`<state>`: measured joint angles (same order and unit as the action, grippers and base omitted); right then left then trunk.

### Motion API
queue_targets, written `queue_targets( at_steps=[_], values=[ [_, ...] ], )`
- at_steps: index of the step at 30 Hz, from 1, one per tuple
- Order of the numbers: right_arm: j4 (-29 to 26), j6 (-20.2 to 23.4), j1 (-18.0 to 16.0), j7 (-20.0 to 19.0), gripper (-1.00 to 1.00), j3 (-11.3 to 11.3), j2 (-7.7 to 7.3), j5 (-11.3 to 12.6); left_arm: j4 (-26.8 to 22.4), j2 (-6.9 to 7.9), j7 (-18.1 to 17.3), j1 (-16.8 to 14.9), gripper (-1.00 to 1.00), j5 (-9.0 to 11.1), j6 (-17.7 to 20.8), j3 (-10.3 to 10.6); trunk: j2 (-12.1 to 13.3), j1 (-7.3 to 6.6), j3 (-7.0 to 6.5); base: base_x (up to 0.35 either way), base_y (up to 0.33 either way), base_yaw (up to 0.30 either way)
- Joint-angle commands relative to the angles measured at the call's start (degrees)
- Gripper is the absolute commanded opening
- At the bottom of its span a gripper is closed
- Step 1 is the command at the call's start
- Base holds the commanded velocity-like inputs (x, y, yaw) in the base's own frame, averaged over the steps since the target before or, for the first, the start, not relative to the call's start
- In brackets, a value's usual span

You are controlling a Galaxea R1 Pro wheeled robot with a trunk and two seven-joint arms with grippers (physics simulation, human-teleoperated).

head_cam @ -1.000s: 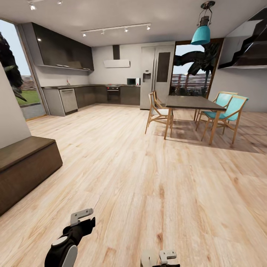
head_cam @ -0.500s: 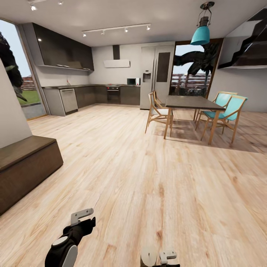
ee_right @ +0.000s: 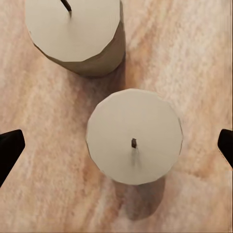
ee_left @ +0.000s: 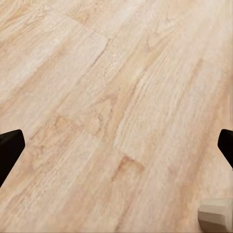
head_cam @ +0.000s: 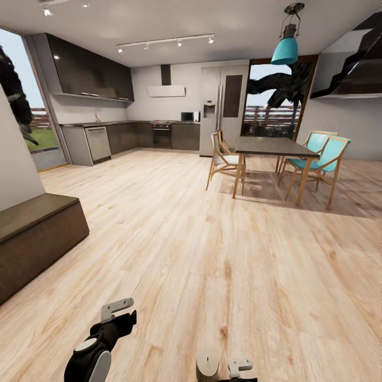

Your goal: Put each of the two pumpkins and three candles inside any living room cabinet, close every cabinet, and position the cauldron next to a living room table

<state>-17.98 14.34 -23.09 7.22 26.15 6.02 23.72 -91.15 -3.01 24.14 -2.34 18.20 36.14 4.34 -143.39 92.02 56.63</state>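
Two beige candles stand on the plank floor under my right gripper (ee_right: 116, 145), which is open. One candle (ee_right: 134, 136) sits midway between the two black fingertips, untouched, and the other candle (ee_right: 75, 31) stands just beyond it. In the head view a candle (head_cam: 207, 364) shows at the bottom edge beside the right gripper (head_cam: 236, 371). My left gripper (head_cam: 119, 313) hangs open over bare floor (ee_left: 116, 97), with a beige candle edge (ee_left: 214, 213) in the corner of its wrist view. The dark brown low cabinet (head_cam: 37, 233) lies at the left. Pumpkins, cauldron and the living-room table are out of view.
Ahead is a wide stretch of light wood floor (head_cam: 212, 239). A dining table (head_cam: 273, 146) with wooden and teal chairs (head_cam: 321, 159) stands at the right back. Grey kitchen counters (head_cam: 127, 135) and a tall fridge (head_cam: 223, 106) line the far wall.
The whole head view has shifted slightly, so the camera moved. More of the candle shows at the bottom edge. Both arms keep their pose.
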Motion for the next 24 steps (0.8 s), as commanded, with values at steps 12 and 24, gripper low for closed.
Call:
queue_targets(
  at_steps=[12,24],
  values=[
    [-0.12,0.1,-0.02,0.43,1.0,0.57,0.04,0.53,-0.08,-0.01,0.55,-0.03,1.0,0.54,-0.17,0.05,-0.02,-0.01,0.06,0.026,-0.036,0.0],
    [-0.12,0.02,-0.02,0.43,1.0,0.66,0.05,0.53,-0.08,-0.01,0.69,-0.03,1.0,0.53,-0.19,0.05,-0.02,-0.01,0.06,0.038,0.0,0.0]
  ],
)
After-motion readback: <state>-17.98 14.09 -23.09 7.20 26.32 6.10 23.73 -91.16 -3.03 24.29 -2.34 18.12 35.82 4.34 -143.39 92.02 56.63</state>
